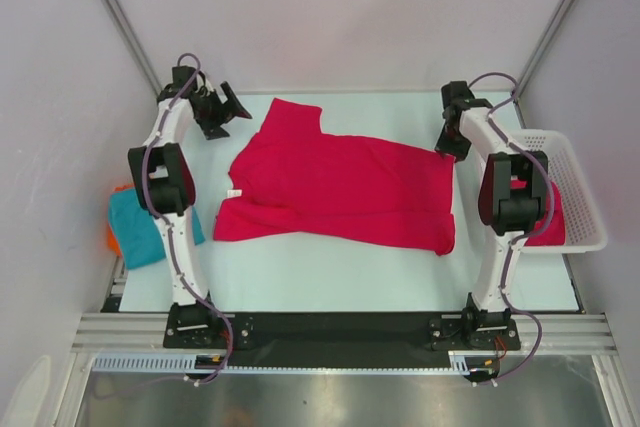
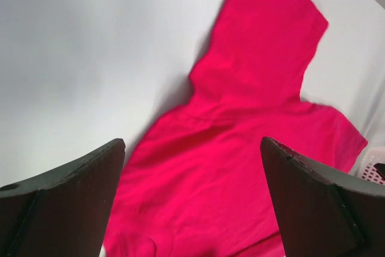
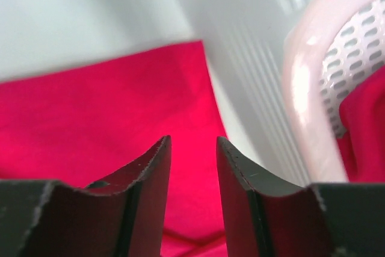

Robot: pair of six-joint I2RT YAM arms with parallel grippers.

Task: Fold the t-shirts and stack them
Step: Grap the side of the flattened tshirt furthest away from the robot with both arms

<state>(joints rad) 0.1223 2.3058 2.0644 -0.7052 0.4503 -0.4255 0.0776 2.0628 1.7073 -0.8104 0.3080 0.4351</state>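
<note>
The crimson t-shirt (image 1: 340, 187) lies spread on the worktop (image 1: 330, 267) between the claws, left claw (image 2: 192, 142) spread wide, right claw (image 3: 192, 139) barely parted and apparently empty: so narrow a gap may push and rumple the hem below it.

- A pale table (image 1: 330, 272) fills the middle of the overhead view; the left wrist view shows its surface (image 2: 90, 58) as plain and smooth.
- A white plastic mesh basket (image 1: 585, 187) sits at the table's right edge, its long side running away from the near edge. In the right wrist view its rounded rim (image 3: 301, 88) and perforated wall are blurred.
- A narrow strip of orange cloth (image 1: 111, 237) shows at the table's left edge.
- A black plate (image 1: 330, 327) lies along the near edge, with a silver rail (image 1: 330, 350) just in front of it.
- A white slotted cable duct (image 1: 140, 362) runs beside the rail.
- A brushed metal sheet (image 1: 350, 397) lies nearest the camera.
- Pale walls (image 1: 330, 17) enclose the space, with two slanted metal struts (image 1: 115, 12).
</note>
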